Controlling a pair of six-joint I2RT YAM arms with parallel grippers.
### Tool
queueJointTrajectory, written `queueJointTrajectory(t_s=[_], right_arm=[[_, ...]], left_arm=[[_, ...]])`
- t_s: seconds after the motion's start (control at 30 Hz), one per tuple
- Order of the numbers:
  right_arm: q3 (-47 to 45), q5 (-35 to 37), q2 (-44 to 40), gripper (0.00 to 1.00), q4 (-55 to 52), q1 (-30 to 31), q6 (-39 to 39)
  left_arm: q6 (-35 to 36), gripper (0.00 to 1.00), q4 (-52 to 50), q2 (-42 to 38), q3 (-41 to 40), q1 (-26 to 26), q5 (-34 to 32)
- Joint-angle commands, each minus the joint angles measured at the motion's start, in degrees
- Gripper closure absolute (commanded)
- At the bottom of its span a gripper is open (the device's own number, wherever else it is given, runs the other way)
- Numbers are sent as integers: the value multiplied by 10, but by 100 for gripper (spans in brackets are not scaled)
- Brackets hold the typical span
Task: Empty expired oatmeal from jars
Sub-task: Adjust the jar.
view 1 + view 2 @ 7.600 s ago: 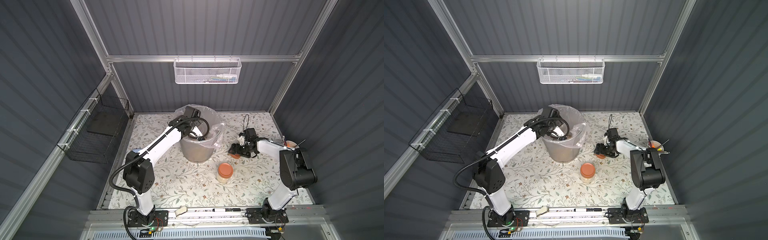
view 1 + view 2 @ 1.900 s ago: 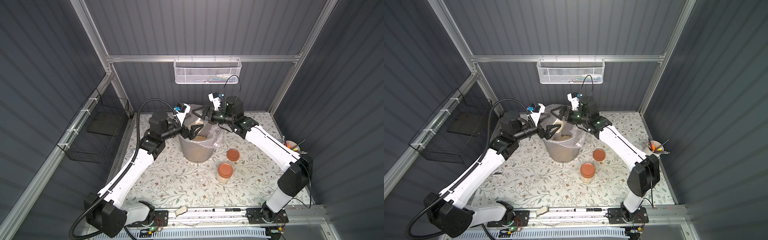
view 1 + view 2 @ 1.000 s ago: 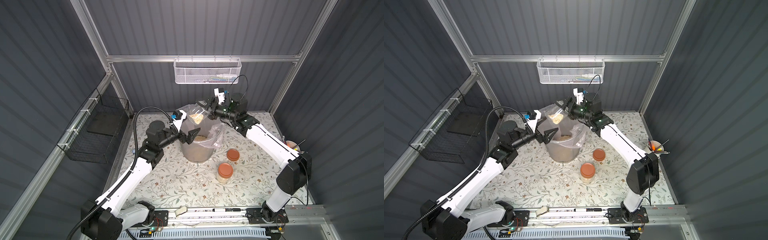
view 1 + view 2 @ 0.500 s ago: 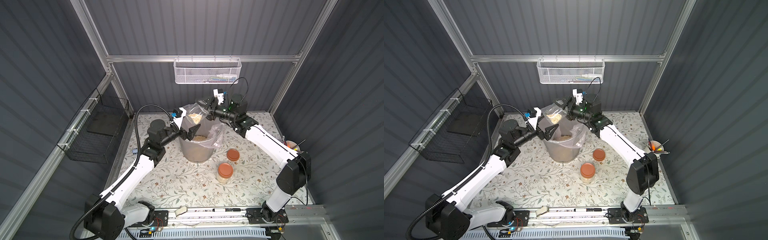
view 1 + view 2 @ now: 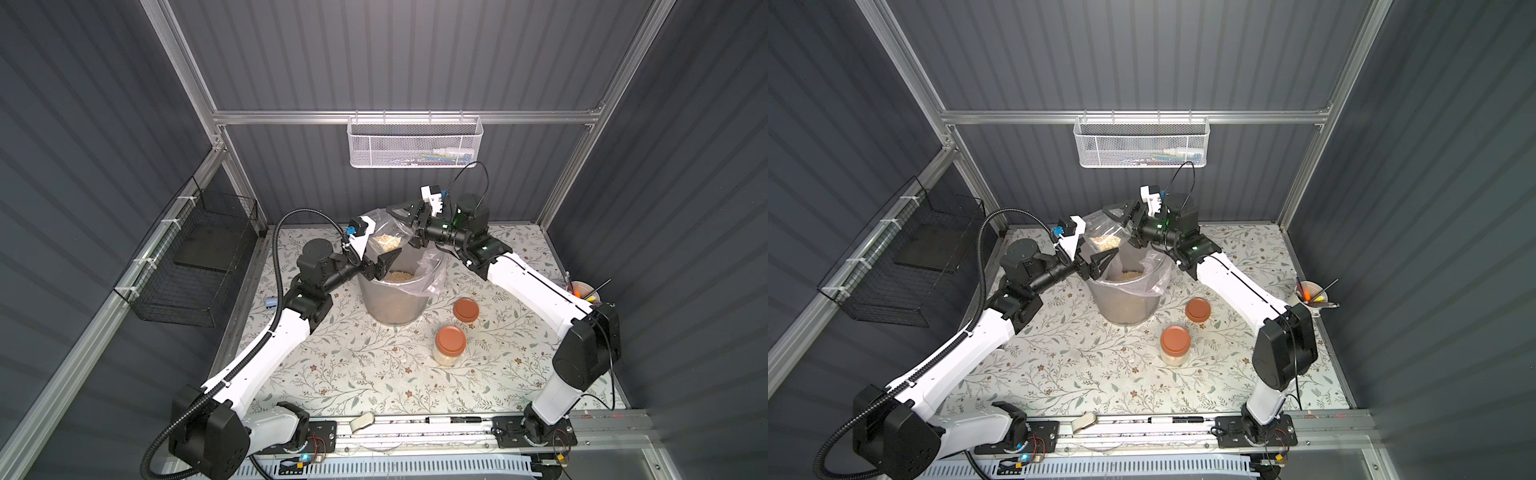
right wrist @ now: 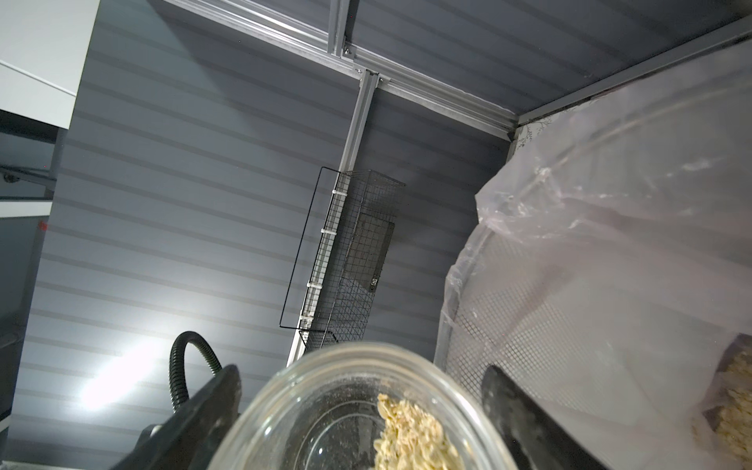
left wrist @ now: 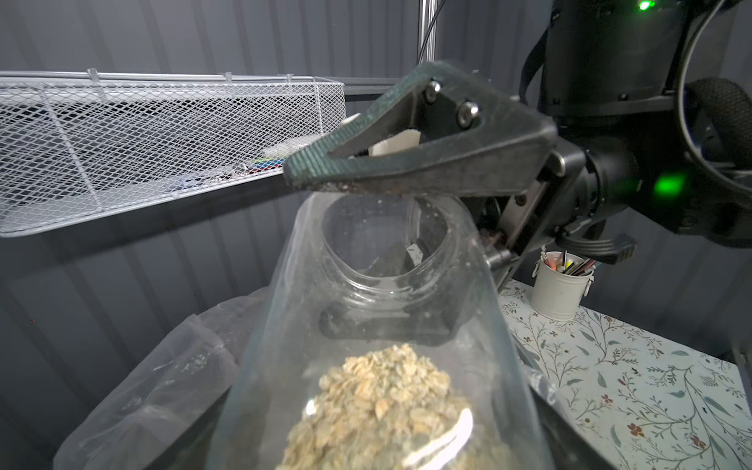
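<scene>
- Closer now, my left claw (image 5: 376, 266) nears the tilted jar (image 5: 386, 243) above the bin (image 5: 415, 307); grip, I cannot tell
- My right claw (image 5: 402, 226) clamps that jar; oatmeal (image 7: 382, 390) remains inside, pouring isn't done

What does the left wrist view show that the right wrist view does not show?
Only the left wrist view: the white mesh basket and the cup of pens. Only the right wrist view: the black wire basket and the left arm's black hose. Both: the open jar with oatmeal inside, held by the right claw.
</scene>
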Motion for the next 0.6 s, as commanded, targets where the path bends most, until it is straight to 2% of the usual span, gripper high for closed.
queueJointTrajectory(t_s=[0.0,0.1,0.17,0.23,0.33,0.43,0.57], right_arm=[[6,-3,-26,64,44,0,14],[5,-4,-23,64,48,0,19],[1,-3,-23,64,47,-1,21],[-3,-2,-25,61,43,0,21],[-5,4,-25,48,30,0,12],[-5,5,-26,27,18,1,1],[0,10,-27,11,-2,0,-12]], left_arm=[[12,37,15,-19,-1,-1,-2],[14,59,13,-19,-1,-1,2],[17,83,6,-18,3,-1,5],[24,100,-9,-22,8,-1,7],[33,100,-22,-35,3,-1,6],[40,100,-30,-51,-6,-1,-2],[46,100,-40,-65,-14,0,-6]])
